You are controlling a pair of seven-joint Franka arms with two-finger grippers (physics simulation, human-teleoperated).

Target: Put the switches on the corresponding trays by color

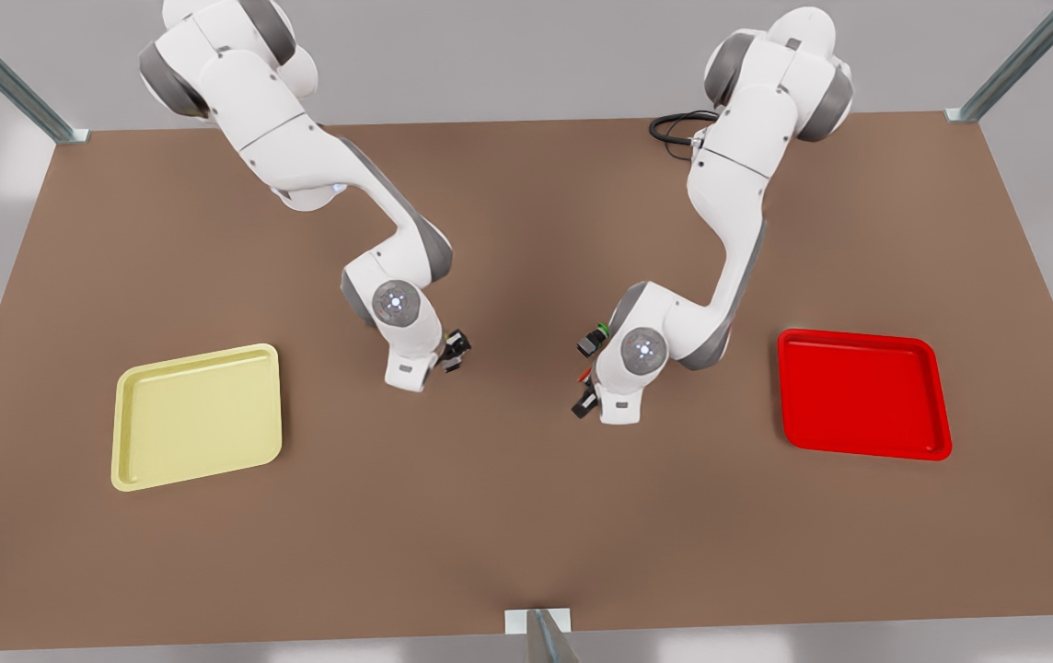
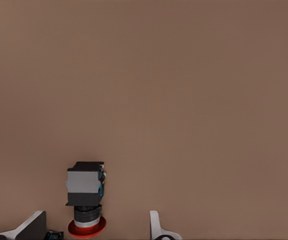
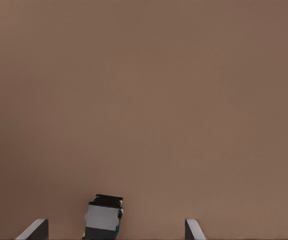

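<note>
In the left wrist view a red-capped switch (image 2: 86, 192) with a dark body lies on the brown table between the fingertips (image 2: 156, 227) of my open left gripper (image 2: 96, 232). That gripper (image 1: 593, 387) is low at the front view's centre-right, with the red cap (image 1: 585, 374) beside it. My right gripper (image 3: 115, 232) is open around another dark switch (image 3: 104, 217) whose cap is hidden. This gripper (image 1: 445, 357) and its switch (image 1: 458, 347) are left of centre. The pale yellow tray (image 1: 198, 414) lies at the front view's left and the red tray (image 1: 862, 391) at its right.
A green-capped switch (image 1: 595, 336) lies close beside the left gripper. A black cable (image 1: 674, 127) loops at the back by that arm's base. Metal frame posts (image 1: 540, 635) stand at the table's edges. Bare brown table runs between the grippers and the trays.
</note>
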